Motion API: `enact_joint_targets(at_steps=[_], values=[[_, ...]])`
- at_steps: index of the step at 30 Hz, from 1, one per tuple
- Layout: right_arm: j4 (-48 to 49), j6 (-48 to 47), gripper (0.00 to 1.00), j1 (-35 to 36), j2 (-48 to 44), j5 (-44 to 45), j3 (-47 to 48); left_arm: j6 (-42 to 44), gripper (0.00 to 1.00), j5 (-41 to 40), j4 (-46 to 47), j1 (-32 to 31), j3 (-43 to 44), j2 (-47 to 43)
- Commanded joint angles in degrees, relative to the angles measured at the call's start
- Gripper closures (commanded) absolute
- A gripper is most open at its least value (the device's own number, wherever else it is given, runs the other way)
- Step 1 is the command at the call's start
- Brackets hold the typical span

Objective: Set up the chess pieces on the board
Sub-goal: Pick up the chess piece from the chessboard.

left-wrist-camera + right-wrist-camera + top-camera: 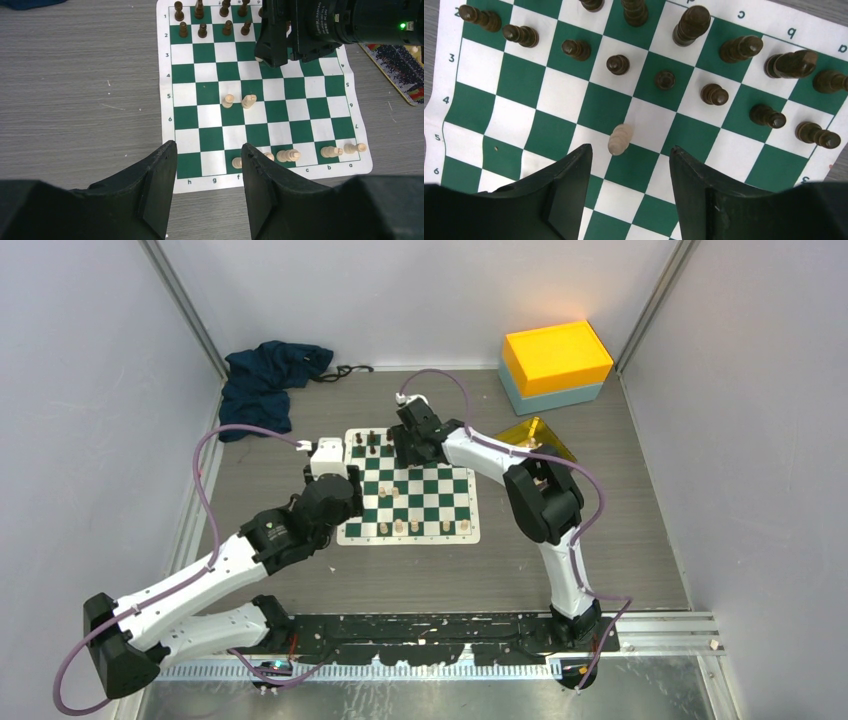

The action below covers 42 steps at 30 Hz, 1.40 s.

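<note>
Currently, I read the left gripper as half-spread and empty, hovering at the left edge of the board, about halfway along it. The right gripper is positioned over the board's far half with its fingers parted, gripping nothing. One cream piece rests on the boundary between squares just ahead of that gap; I cannot tell whether it is upright. Two further cream pieces sit side by side near the board's middle. Several more line its near edge. The dark pieces fill the two far rows.
</note>
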Motion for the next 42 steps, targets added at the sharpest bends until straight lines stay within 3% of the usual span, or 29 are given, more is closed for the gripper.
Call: enact_joint_targets(at_steps=[1,9,14,21,26,32,42], values=[[1.1,-0.7,0.37,0.3,0.6,0.0,3.9,1.1,0.49,-0.8,3.1,-0.3,-0.2,-1.3],[0.5,-0.8,0.47,0.3,2.5,-0.3,6.1,1.6,0.49,-1.0,3.3,-0.3,-0.2,-1.9],[0.3,-0.9,0.6,0.3,3.0,-0.3,6.6,1.8,0.5,-1.2,3.4,-0.3,-0.3,-2.1],[0.0,-0.9,0.65,0.3,3.3,-0.3,6.6,1.8,0.5,-1.3,3.5,-0.3,-0.5,-2.0],[0.0,-0.9,0.83,0.3,3.3,-0.4,6.3,1.8,0.5,-1.6,3.4,-0.3,-0.7,-2.2],[0.2,-1.1,0.9,0.4,1.9,-0.3,5.4,1.8,0.5,-1.7,3.4,-0.3,-0.7,-2.1],[-0.8,-1.6,0.91,2.5,-7.5,3.3,-1.0,1.0,0.5,-2.1,2.8,-0.3,-1.6,-2.1]])
